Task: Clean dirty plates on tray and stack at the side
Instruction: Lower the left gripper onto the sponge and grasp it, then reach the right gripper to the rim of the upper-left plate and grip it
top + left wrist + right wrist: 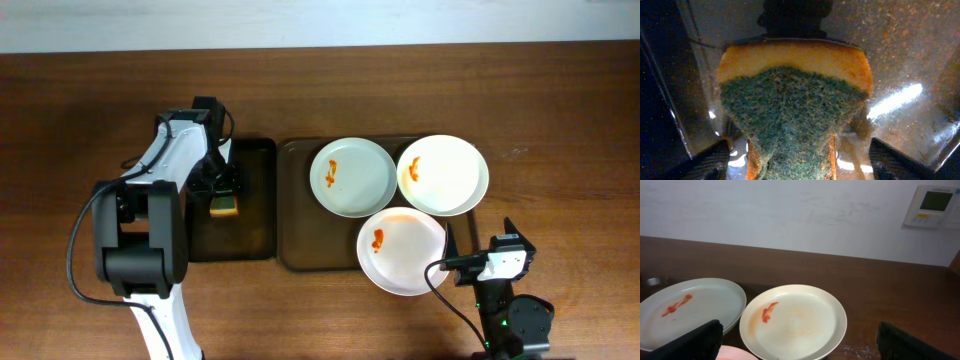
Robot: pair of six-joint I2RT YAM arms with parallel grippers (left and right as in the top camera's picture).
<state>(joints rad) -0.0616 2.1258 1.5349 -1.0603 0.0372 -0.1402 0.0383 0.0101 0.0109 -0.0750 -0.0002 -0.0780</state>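
Observation:
Three dirty plates with red sauce smears lie on the large dark tray [292,205]: a pale green plate [352,176] at the back left, a cream plate [443,175] at the back right, and a white plate [402,250] in front. A yellow sponge with a green scouring face [224,205] lies on the small dark tray [257,215]. My left gripper [222,187] is low over it. In the left wrist view the sponge [790,100] sits between the open fingers [802,167], with gaps on both sides. My right gripper [478,252] is open and empty at the front right, facing the plates.
In the right wrist view my open fingers [800,345] frame the cream plate [795,322], with the green plate [690,305] to its left and the front plate's rim [737,354] below. Bare wooden table [560,120] lies to the right of the tray. A wall stands behind.

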